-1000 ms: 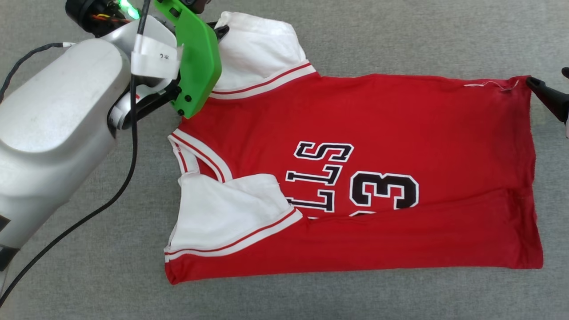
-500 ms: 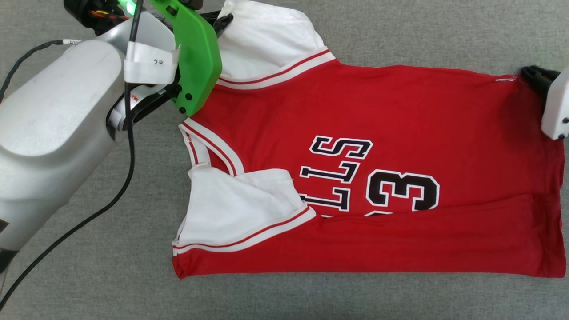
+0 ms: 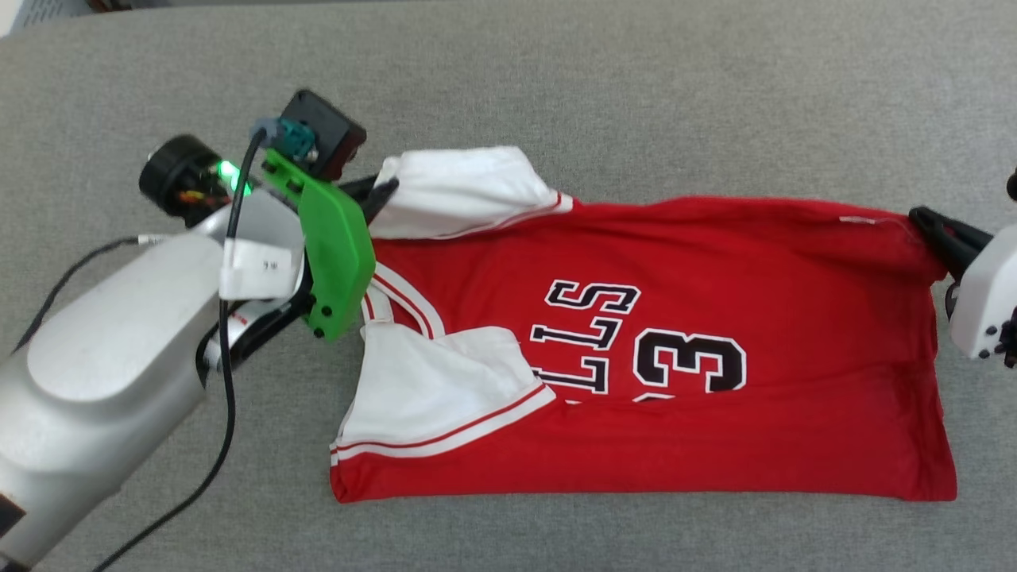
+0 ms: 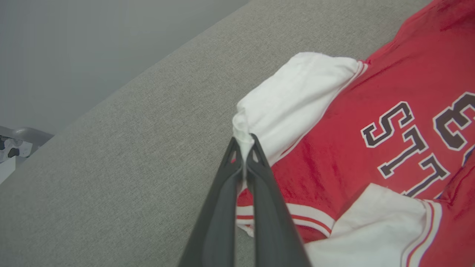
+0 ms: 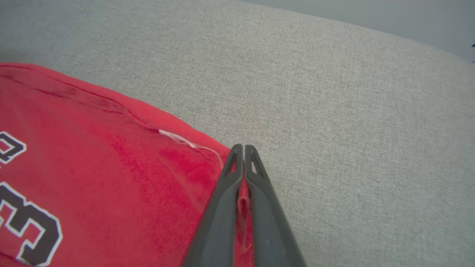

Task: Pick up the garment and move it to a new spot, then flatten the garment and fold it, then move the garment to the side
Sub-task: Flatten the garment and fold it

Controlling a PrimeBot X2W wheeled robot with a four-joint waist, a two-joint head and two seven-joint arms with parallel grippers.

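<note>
The garment [image 3: 715,278], red with white sleeves and a black "3", lies face up on the grey surface, collar to the left and hem to the right. My left gripper [image 3: 387,191] is shut on the tip of the far white sleeve [image 3: 469,187]; in the left wrist view the gripper [image 4: 243,142] pinches white cloth [image 4: 293,100]. My right gripper [image 3: 922,218] is shut on the far hem corner. In the right wrist view red cloth [image 5: 111,148] runs between that gripper's [image 5: 243,148] closed fingers. The near sleeve [image 3: 437,381] lies folded over the chest.
The grey fabric surface [image 3: 636,95] stretches all around the garment. Its far edge shows at the top left [image 3: 119,12]. My pale left forearm [image 3: 103,373] and its black cable [image 3: 226,397] cover the left side. Some grey equipment [image 4: 15,144] stands beyond the surface.
My right gripper has shut on the far hem corner. The head camera has tilted, shifting the whole picture. The far sleeve now looks bunched and narrower in my left gripper.
</note>
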